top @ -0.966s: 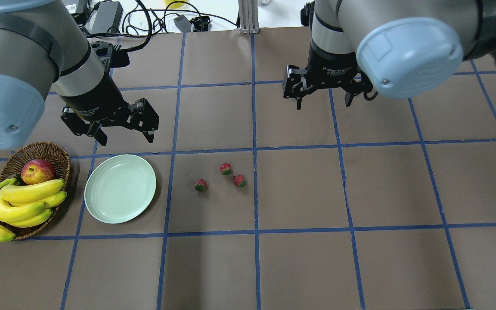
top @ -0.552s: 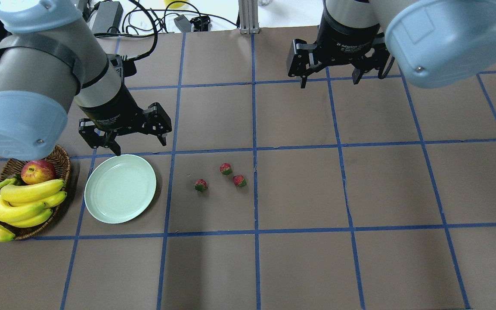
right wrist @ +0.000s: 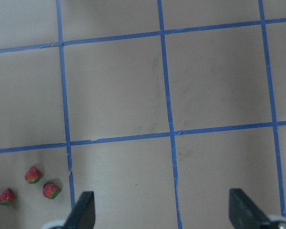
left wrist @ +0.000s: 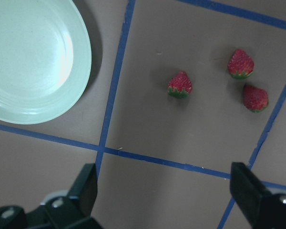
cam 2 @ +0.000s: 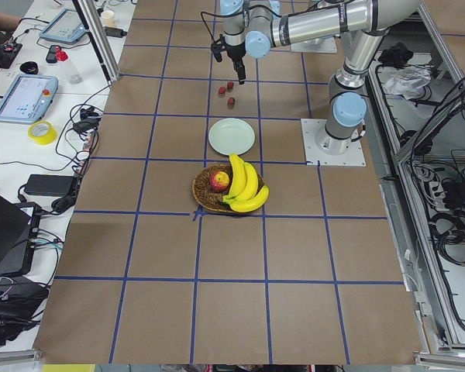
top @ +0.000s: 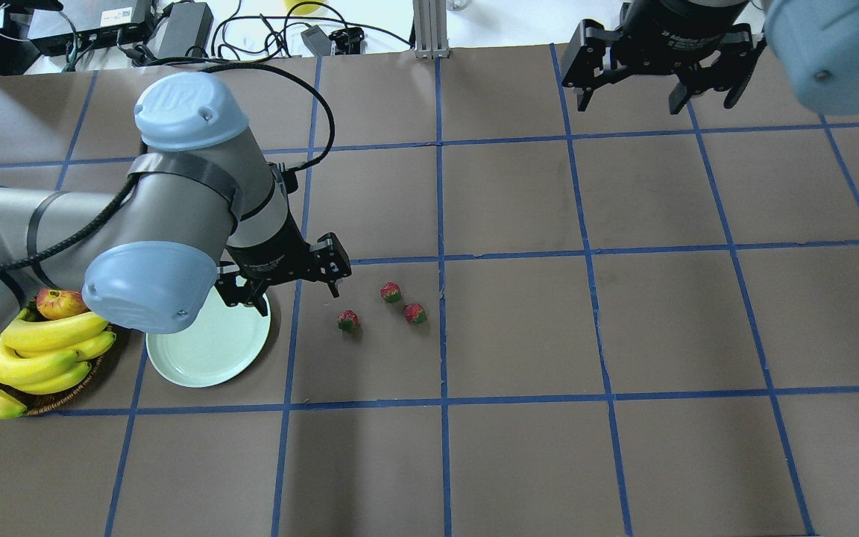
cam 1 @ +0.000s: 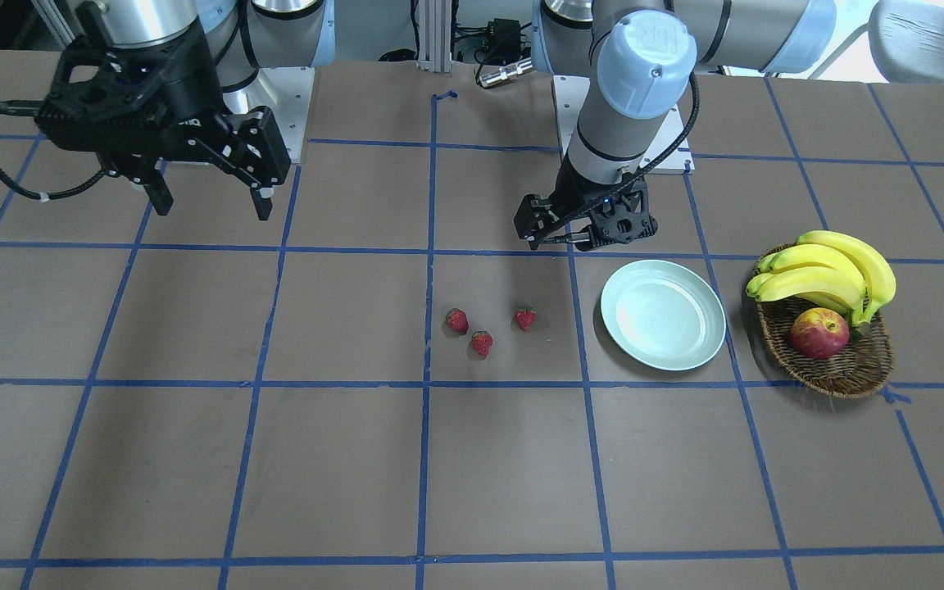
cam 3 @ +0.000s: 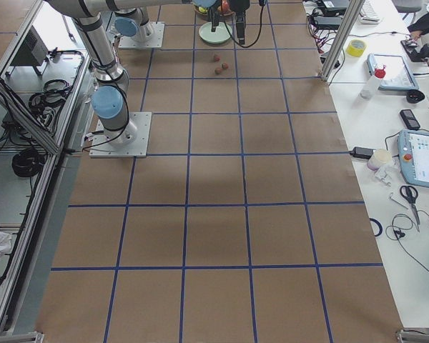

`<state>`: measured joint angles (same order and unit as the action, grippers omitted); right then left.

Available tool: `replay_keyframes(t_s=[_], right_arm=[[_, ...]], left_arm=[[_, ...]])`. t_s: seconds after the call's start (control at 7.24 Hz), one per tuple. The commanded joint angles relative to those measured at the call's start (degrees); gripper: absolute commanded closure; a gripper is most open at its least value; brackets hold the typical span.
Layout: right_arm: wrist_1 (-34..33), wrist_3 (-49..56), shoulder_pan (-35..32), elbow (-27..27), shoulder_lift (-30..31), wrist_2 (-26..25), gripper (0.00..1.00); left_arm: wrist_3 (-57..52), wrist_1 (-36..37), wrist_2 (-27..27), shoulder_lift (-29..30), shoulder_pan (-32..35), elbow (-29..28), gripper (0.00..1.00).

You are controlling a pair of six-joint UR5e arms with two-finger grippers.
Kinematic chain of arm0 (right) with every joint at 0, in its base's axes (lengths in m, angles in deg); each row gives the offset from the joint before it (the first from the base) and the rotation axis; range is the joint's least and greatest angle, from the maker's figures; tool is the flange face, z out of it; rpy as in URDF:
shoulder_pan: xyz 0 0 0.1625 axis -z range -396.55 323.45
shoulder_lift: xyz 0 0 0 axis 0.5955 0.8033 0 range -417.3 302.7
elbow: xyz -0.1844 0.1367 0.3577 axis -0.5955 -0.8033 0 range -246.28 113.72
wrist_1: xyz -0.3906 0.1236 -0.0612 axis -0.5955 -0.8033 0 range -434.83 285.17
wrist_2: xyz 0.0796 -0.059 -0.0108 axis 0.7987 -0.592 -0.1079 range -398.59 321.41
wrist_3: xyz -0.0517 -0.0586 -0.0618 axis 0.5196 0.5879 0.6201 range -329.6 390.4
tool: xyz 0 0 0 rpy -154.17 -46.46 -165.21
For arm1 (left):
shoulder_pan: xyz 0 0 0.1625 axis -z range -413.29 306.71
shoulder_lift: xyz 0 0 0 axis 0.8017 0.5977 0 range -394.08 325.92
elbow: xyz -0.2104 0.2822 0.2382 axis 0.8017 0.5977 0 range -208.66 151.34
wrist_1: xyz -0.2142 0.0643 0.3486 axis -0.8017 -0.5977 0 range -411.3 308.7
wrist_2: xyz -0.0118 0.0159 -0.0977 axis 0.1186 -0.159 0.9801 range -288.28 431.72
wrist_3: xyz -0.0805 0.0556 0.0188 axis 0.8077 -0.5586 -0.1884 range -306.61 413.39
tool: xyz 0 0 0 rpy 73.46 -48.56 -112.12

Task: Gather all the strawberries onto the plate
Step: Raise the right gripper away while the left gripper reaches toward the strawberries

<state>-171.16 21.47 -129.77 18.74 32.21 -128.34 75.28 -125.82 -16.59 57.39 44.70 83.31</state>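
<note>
Hovering left tool (top: 294, 295), jaws spread, between plate (top: 198, 358) and strawberries (top: 347, 321)

"UR" logo on left arm's blue joint cap (cam 1: 644, 51); else unreadable.

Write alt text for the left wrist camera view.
Three strawberries lie apart on a brown table taped with blue lines, right of a pale green plate cut off at the upper left. The left gripper, open, frames the bottom edge.
</note>
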Motion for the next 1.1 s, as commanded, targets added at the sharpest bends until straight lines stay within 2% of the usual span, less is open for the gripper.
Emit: replay_keyframes(t_s=[0.0, 0.55, 0.69, 0.83, 0.97], right_arm=[[-0.1, 0.8, -1.0, 1.5, 0.6, 0.3, 0.0], [-0.3, 3.5, -1.4, 2.7, 0.7, -0.7, 0.0], [-0.7, 3.5, 0.1, 2.1, 0.3, -0.6, 0.0], [0.0, 3.5, 5.4, 0.8, 0.3, -0.6, 0.0], [0.4, 3.1, 7.5, 0.9, 0.7, 0.1, 0.0]], left_arm=[[-0.5, 4.4, 0.2, 2.6, 0.5, 3.8, 0.0], [-1.3, 16.4, 4.3, 10.3, 0.5, 7.4, 0.0], [-4.5, 17.8, 4.3, 11.7, 0.5, 7.4, 0.01], [-5.3, 18.8, 4.4, 13.1, 0.5, 7.3, 0.02], [-5.3, 19.8, 5.9, 14.1, 0.5, 7.3, 0.02]])
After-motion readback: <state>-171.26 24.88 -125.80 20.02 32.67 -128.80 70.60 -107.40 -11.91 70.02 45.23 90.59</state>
